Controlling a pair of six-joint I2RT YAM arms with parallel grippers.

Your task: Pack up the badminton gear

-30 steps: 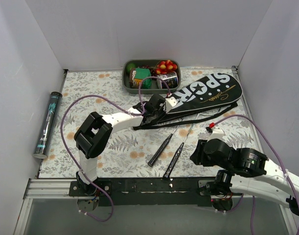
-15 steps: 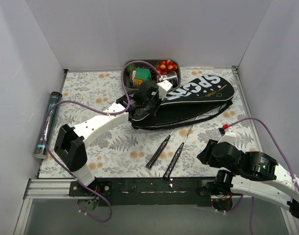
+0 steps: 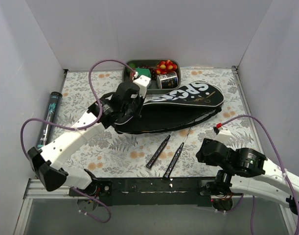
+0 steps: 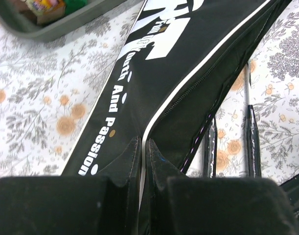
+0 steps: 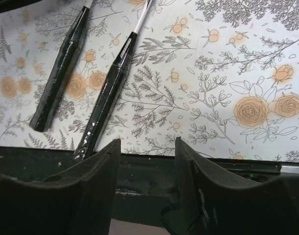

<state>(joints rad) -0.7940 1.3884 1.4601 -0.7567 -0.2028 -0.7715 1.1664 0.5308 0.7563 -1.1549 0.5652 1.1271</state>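
The left gripper (image 4: 143,147) is clamped fully closed on the narrow end of the black cover (image 3: 188,100). The white-piped edge of the cover is pinched between the two fingers. The cover is held up by that end over the middle of the table (image 3: 90,83), with the wide lettered end turned toward the right wall. The back edge of the cover is located just beside the grey tray (image 3: 126,78) of toy food.

The first racket (image 3: 158,151) and the second racket (image 3: 173,160) are laid side by side near the front edge, handles toward the arm bases. The shafts are run up to the cover, and the heads are hidden by it; whether they are inside or underneath cannot be told.

The right gripper (image 5: 147,147) is held part open over the front edge of the table, with nothing gripped, just beside the handle of the second racket. A dark tube (image 3: 46,125) is laid along the left wall
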